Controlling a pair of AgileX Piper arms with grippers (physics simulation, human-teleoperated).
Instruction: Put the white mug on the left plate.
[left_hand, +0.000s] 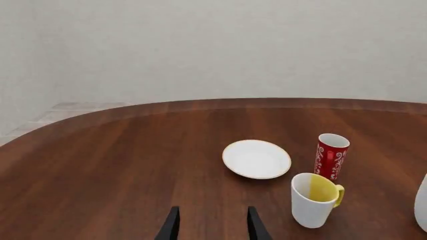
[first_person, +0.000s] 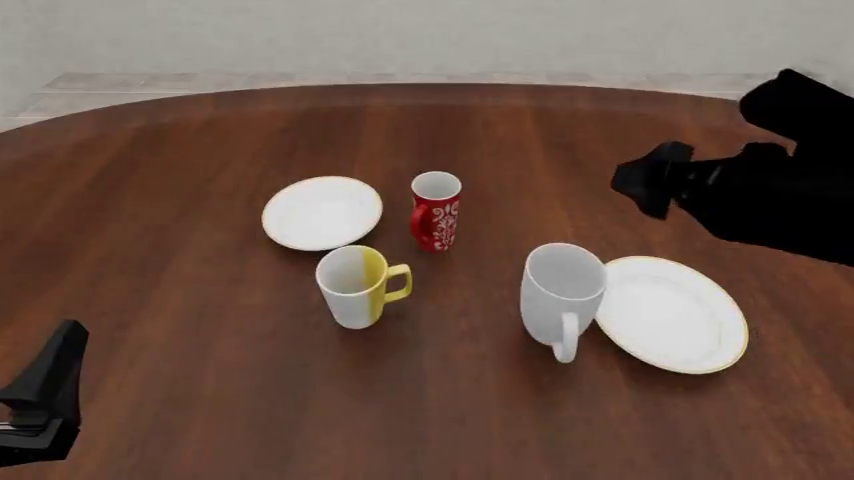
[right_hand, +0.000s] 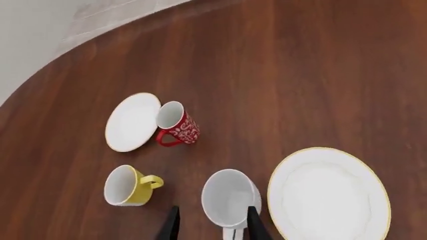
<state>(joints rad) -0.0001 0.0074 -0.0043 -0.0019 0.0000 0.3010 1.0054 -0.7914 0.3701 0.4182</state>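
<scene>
Wooden table (first_person: 200, 150) — white mug (first_person: 563, 295), left plate (first_person: 322, 212) empty; both end effectors spread, holding nothing.

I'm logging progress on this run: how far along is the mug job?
Nothing is done: the white mug stands on the table beside the larger plate. The right gripper, open, hovers over it. Grasping and carrying it to the empty left plate remain.

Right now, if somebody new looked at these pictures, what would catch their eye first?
Probably the white mug, tallest of three, standing upright on the table at the near edge of the larger plate, with the right tool open above it. Next, the red patterned mug beside the left plate, and the half-yellow mug in front of them.
</scene>
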